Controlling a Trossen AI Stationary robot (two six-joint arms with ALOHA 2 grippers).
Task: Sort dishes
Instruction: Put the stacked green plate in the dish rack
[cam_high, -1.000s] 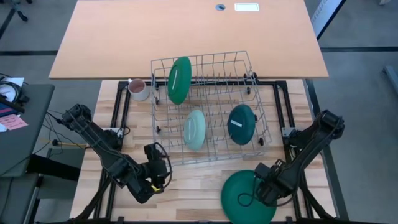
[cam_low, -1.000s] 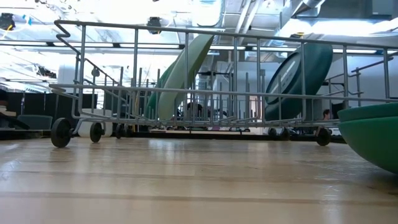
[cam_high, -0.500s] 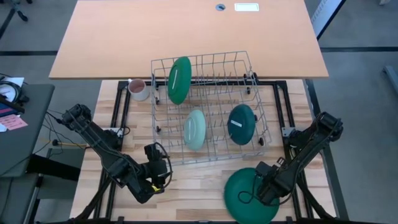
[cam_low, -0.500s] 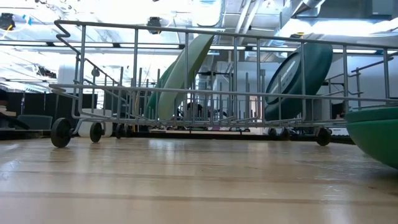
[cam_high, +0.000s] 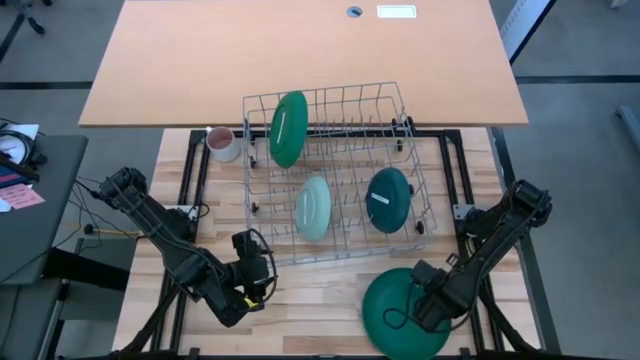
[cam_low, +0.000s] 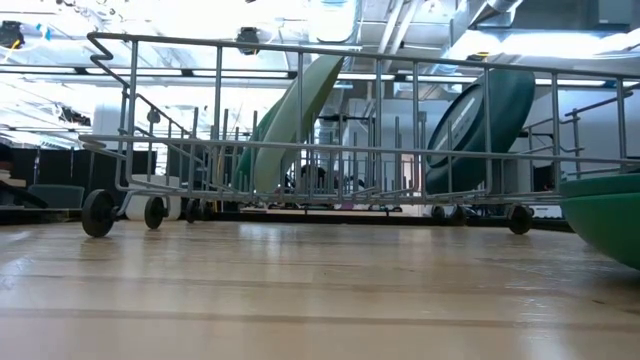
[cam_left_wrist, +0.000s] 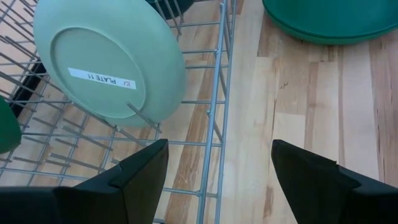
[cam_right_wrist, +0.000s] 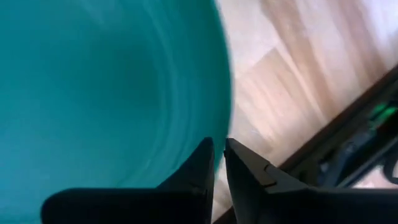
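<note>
The right gripper (cam_high: 425, 308) is where it's all happening. In the right wrist view the two fingers (cam_right_wrist: 199, 165) are pressed nearly together right at the rim of the big dark green plate (cam_high: 400, 315), and it looks like the edge is pinched between them, though the rim itself can't quite be made out inside the gap.

For a clean lift, the rim should be seated deep between the pads before anything gets raised. A glossy plate held only by its edge will probably want to swing or slip, so a slow, steady lift is called for, with the plate tipped upright before it's carried to the wire rack (cam_high: 420, 160). A free slot between the tines should be picked so it isn't knocked against the plates already standing there.

Relative to the gripper, the plate spreads out toward the table's middle, resting on the wooden tabletop (cam_high: 310, 290) at the near edge, just in front of the rack. In the rack, the pale mint plate (cam_high: 313, 208) and the dark teal plate (cam_high: 388, 199) stand side by side, and another large green plate (cam_high: 288, 128) is farther back.

The left gripper (cam_high: 252, 262) is parked by the rack's near left corner, its fingers (cam_left_wrist: 140, 171) spread wide and nothing held.
</note>
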